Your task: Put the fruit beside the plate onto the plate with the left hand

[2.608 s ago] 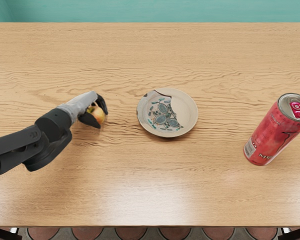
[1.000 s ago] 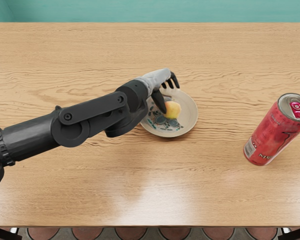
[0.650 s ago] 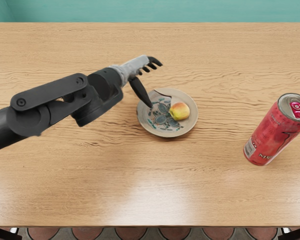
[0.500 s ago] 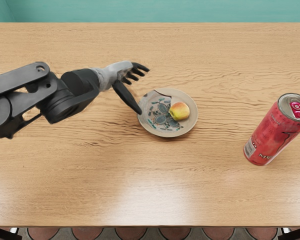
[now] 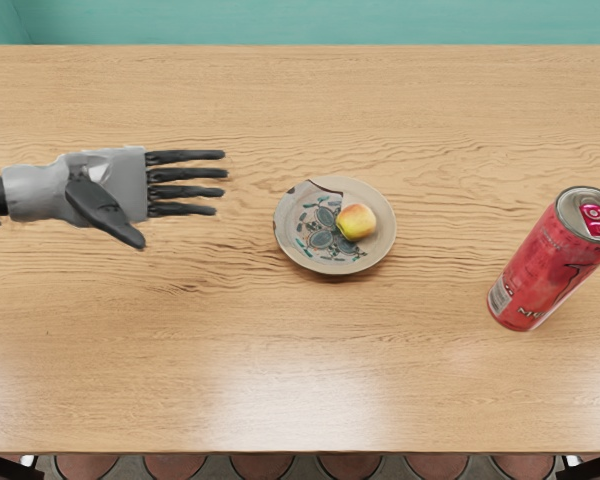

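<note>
Fruit (image 5: 356,221) — small, yellow with a red blush — lies on the plate (image 5: 378,243), on its right half, just beside the blue-green pattern painted at the centre. Plate is round and cream, with a dark mark at the upper-left rim (chip or paint, cannot tell). Left hand (image 5: 115,187) is well to the plate's left, clear of it, over the table (image 5: 300,360); whether it touches the wood cannot be told. Its palm is grey, and its dark fingers (image 5: 185,175) are straight and slightly fanned, pointing toward the plate. The thumb angles down toward the near edge. It grips nothing. Only the wrist shows at the picture's left edge. Red drinks can (image 5: 550,262) is at the far right, well apart from the plate — it appears tilted, its silver top toward the upper right. Table is light wood with strong grain.
</note>
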Controlling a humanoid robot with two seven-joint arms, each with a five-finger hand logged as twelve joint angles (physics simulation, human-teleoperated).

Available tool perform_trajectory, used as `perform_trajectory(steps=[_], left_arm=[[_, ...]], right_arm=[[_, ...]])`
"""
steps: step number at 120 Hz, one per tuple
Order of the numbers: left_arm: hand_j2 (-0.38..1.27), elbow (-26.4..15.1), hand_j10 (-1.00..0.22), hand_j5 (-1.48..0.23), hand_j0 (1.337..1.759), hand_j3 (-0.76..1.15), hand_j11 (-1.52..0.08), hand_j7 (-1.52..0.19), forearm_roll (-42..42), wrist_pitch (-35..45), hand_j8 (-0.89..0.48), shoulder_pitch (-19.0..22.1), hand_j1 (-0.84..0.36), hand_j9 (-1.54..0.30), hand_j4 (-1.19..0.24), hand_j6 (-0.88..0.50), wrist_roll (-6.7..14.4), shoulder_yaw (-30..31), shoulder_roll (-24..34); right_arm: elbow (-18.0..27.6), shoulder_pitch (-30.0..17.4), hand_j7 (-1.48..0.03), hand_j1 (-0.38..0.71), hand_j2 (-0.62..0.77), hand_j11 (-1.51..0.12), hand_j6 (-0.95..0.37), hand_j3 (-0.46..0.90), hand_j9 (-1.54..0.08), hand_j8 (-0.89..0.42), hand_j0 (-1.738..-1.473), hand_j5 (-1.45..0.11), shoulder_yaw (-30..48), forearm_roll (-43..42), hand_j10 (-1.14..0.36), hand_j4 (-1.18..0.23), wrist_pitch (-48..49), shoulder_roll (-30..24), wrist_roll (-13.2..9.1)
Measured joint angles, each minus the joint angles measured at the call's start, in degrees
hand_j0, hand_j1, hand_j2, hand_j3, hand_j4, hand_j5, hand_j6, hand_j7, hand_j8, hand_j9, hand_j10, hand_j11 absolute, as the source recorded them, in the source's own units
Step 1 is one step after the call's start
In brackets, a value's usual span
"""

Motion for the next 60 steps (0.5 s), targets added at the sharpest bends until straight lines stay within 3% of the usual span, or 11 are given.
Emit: perform_trajectory(steps=[35, 60], left_arm=[[0.01, 8.1, -0.03, -0.04, 1.658, 0.00, -0.04, -0.04, -2.1, -1.3, -0.03, 3.5, 0.32, -0.04, -0.03, -0.03, 0.0, -2.6, 4.0], [0.00, 11.0, -0.02, -0.03, 1.658, 0.00, -0.03, -0.03, -2.3, -1.4, -0.02, 4.7, 0.32, -0.03, -0.02, -0.02, 0.0, -2.9, 5.7]], right_arm=[[0.1, 0.0, 0.00, -0.35, 0.00, 0.00, 0.00, 0.00, 0.00, 0.00, -1.658, 0.00, 0.0, 0.0, 0.00, 0.00, 0.0, 0.0, 0.0], [0.1, 0.0, 0.00, -0.35, 0.00, 0.00, 0.00, 0.00, 0.00, 0.00, -1.658, 0.00, 0.0, 0.0, 0.00, 0.00, 0.0, 0.0, 0.0]])
